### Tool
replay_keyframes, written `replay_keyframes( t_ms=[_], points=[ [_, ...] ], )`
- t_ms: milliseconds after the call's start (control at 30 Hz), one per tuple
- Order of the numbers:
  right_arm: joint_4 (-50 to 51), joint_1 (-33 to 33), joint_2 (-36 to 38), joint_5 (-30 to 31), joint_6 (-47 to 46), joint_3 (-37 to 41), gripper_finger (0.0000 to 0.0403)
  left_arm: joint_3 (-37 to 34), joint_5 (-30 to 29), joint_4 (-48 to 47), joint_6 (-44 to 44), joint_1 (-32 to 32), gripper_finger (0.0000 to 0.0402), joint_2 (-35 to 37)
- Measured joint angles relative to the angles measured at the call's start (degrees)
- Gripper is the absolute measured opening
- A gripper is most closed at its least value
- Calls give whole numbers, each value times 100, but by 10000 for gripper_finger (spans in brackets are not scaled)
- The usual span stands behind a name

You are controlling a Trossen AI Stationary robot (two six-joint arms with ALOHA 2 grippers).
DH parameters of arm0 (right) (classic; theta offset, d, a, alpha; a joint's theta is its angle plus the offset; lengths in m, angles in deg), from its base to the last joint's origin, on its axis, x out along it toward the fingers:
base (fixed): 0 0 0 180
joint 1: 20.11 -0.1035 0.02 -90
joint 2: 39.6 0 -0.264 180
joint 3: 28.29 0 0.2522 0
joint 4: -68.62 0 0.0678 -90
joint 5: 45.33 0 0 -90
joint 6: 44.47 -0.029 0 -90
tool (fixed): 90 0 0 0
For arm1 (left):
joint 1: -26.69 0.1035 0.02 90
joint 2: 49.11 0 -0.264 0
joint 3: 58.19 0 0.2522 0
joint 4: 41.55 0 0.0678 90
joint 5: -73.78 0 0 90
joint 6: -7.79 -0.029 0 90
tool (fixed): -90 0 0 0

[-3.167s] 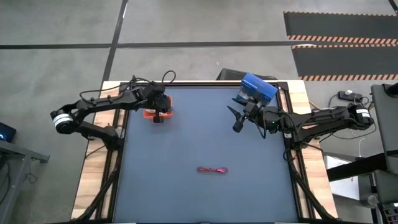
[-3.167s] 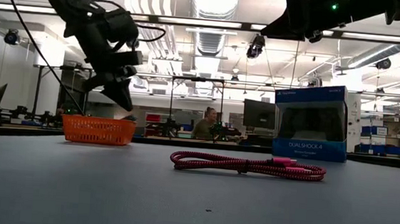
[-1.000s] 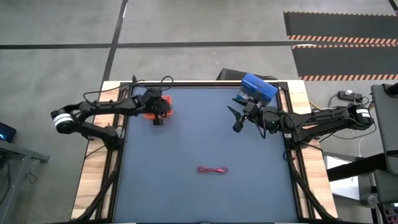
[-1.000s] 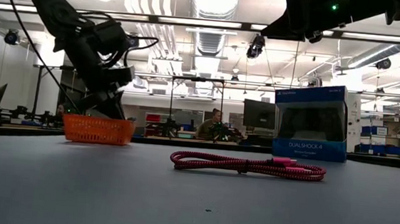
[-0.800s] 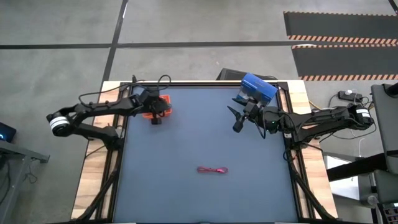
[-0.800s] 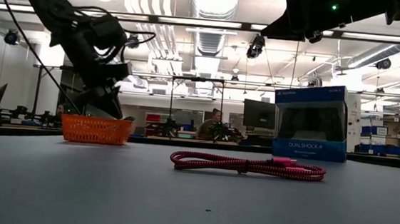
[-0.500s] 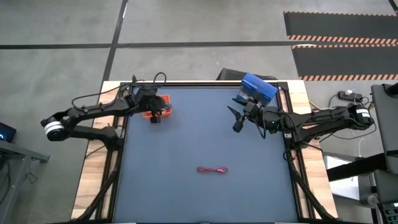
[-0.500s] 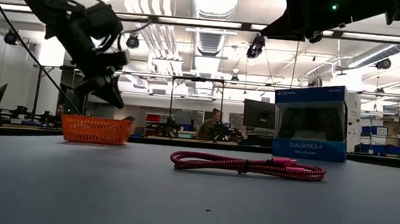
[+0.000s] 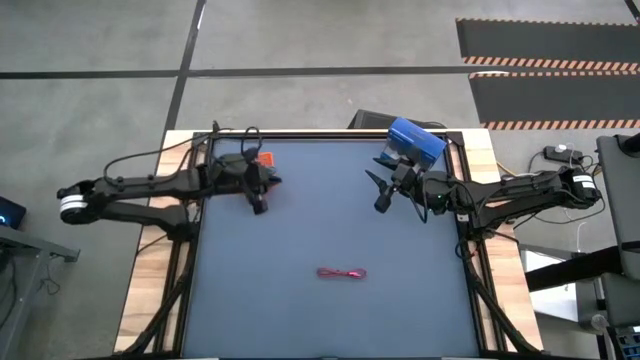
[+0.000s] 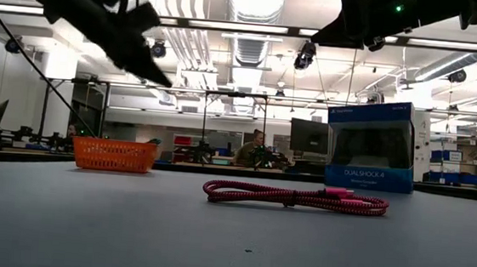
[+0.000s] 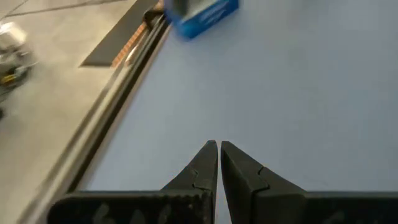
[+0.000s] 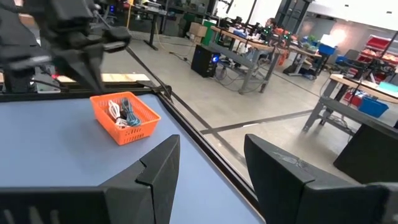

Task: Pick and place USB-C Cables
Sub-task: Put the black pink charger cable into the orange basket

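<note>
Two slim black jointed arms, each with a white band near its base; loose black cables; dark tapered fingers [image 11: 214, 163].

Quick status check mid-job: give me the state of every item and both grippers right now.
Left gripper: shut, empty, raised beside the orange tray.
Right gripper: open, empty, waiting near the blue box.
Red-pink cable: lying loose on the table, untouched.
Orange tray: upright, holding cables.
Blue box: standing upright.

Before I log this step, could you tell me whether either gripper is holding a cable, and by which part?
Nothing is held. The left gripper is shut on nothing above the table; the right gripper is open and empty.
</note>
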Motion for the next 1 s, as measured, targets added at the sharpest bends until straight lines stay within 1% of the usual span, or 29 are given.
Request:
replay_keyframes(
  t_ms=[100,300,533,700,867,933,1000],
  points=[
    [3,0,0,-1,75,-22,171,57,-92,317,522,-521,5,-104],
    [-11,-2,0,-7,336,-137,171,153,-569,654,1211,-1472,5,-475],
    [-4,-8,0,-47,709,-314,171,416,-672,813,2127,-2188,5,-1318],
    [56,-15,0,-48,887,-406,171,858,-699,798,2200,-2553,5,-2109],
    [191,-15,11,-57,947,-505,171,1520,-700,292,2428,-2776,5,-2807],
    [195,-15,31,-197,958,-533,171,1832,-709,88,2589,-2868,5,-3083],
    [203,-15,85,-478,948,-536,171,2137,-704,-129,2751,-2987,5,-3348]
  ],
)
